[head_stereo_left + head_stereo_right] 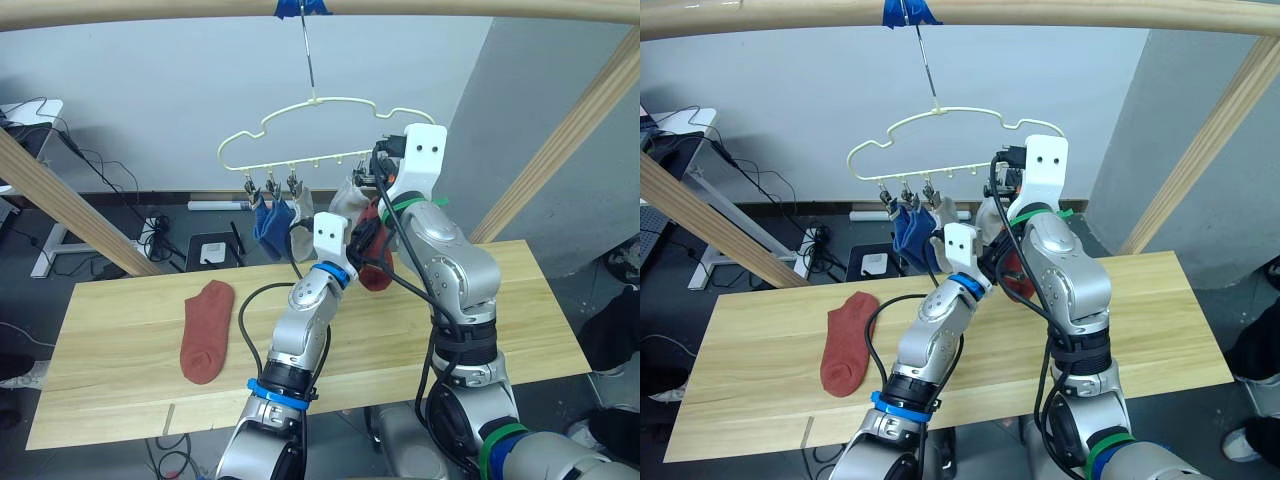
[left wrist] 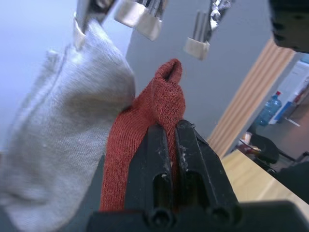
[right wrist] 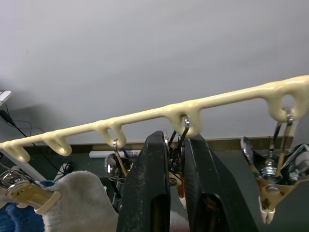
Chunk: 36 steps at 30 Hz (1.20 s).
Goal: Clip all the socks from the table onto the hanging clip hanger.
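Left gripper pinching rust-red sock, right gripper squeezing hanger clip, no legible writing

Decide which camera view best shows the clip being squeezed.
The right wrist view: the right hand pinches the metal clip under the hanger bar. In both eye views the arms mostly hide it; the left wrist view shows neighbouring clips.

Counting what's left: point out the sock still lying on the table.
The rust-red sock flat on the table, to the robot's left. The others hang at the hanger or sit in the left gripper.
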Tool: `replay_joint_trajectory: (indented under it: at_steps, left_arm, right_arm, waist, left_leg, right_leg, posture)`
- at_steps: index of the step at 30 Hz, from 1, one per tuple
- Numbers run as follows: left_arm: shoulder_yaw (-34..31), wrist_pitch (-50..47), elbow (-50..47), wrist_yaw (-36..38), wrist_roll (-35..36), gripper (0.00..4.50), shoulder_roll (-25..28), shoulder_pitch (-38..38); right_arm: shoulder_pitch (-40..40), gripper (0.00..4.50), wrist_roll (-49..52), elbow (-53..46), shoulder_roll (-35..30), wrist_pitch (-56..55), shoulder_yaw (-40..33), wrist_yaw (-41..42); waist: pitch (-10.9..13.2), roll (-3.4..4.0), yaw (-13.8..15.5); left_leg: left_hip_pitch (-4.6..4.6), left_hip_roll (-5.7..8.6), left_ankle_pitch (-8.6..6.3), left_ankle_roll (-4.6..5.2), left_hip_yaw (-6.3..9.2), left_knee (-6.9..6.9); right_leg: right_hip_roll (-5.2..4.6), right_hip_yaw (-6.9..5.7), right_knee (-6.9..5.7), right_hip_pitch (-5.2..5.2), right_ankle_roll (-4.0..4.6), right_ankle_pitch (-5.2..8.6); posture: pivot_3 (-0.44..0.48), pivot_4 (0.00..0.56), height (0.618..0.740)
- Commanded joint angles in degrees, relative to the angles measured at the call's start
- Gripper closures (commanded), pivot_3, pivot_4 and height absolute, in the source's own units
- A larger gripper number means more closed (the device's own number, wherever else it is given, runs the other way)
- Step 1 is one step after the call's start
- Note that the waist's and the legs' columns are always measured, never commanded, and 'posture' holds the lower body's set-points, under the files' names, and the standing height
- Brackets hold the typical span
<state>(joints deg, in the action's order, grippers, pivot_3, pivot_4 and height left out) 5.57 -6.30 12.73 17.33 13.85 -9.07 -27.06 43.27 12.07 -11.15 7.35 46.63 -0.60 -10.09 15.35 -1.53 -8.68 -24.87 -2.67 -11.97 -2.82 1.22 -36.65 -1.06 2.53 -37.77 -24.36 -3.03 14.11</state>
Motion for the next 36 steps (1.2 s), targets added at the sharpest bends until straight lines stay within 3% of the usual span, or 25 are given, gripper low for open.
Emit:
replay_joint_trajectory:
  at_steps: [1, 36]
  left_arm:
    - [-0.01, 1.92, -0.76, -0.65, -0.11, 4.5, -1.47, -1.1]
    - [-0.46, 2.99, -1.5, -3.86, 0.76, 4.5, -3.02, -1.86]
  right_arm:
    - [0.94, 4.45, -0.59, -3.52, 0.12, -0.71, 0.57, 0.2]
    - [0.28, 4.45, -2.89, -3.0, -0.03, -0.01, 1.0, 0.38]
  waist:
    - [0.0, 0.0, -0.05]
    - [0.0, 0.0, -0.28]
  left_leg:
    - [0.0, 0.0, 0.0, 0.0, 0.0, 0.0]
    - [0.0, 0.01, 0.0, 0.0, 0.0, 0.0]
  right_leg:
    - [0.0, 0.0, 0.0, 0.0, 0.0, 0.0]
    - [0.0, 0.0, 0.0, 0.0, -0.01, 0.0]
  posture:
    - [-0.266, 0.247, 0.74]
    - [-0.266, 0.235, 0.74]
